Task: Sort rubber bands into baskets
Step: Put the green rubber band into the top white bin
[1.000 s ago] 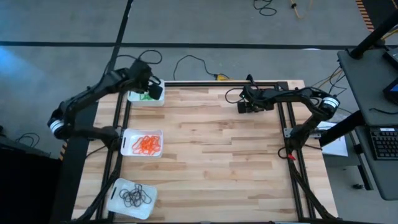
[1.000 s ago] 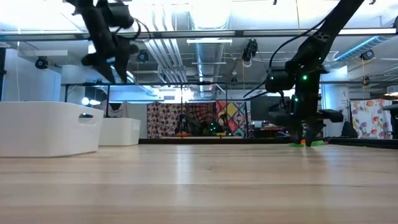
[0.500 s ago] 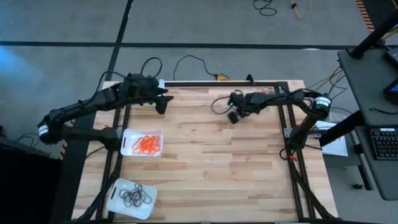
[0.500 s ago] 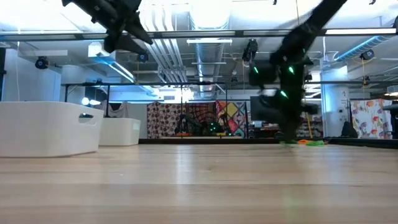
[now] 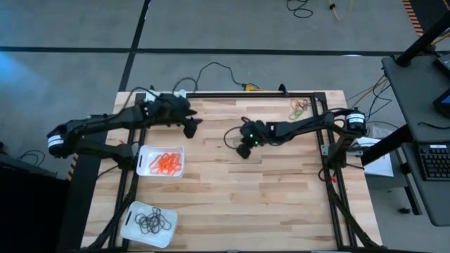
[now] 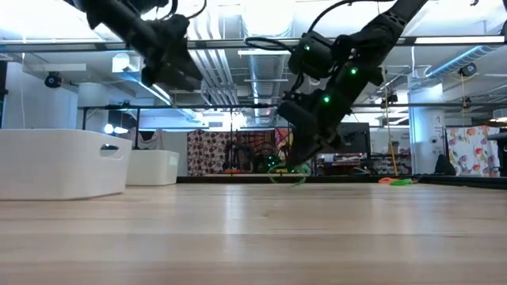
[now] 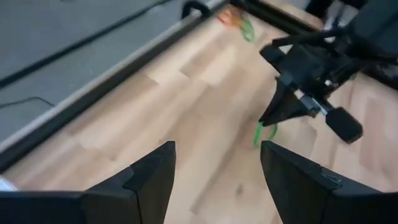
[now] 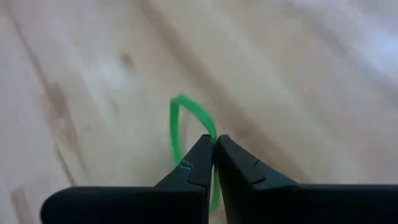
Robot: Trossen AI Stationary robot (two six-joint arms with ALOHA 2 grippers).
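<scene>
A green rubber band point(image 8: 176, 121) hangs from my right gripper point(image 8: 215, 144), which is shut on it over the middle of the table point(image 5: 242, 150). My left gripper point(image 5: 191, 128) hovers open, left of the right one and nearer the far edge, with nothing between its fingers point(image 7: 214, 171). It faces the right gripper point(image 7: 270, 118) and the band point(image 7: 261, 134). One white basket point(image 5: 144, 163) holds orange bands and another point(image 5: 130, 223) holds black ones. The left arm hides the third basket. Loose orange and green bands point(image 5: 301, 107) lie in the far right corner. My right gripper pinches one spot on the green band's loop point(image 8: 211, 134) between its two fingertips. The fingers slant down from the table's right side. The band hangs slack below the fingertips point(image 6: 289, 176). I cannot tell whether its lower end touches the wood.
A black metal frame point(image 5: 320, 133) runs along the table's far, left and right sides. Black cables point(image 5: 211, 70) lie on the floor beyond the far edge. Bare wood point(image 5: 253, 204) stretches from the middle to the near edge. A desk with a keyboard point(image 5: 436, 161) stands to the right.
My right gripper has left the loose bands in the far right corner and gone toward the table's middle, rising and tipping, with the green band hanging from it. My left gripper has swung from over the far left basket toward the right and turned to face the right gripper.
</scene>
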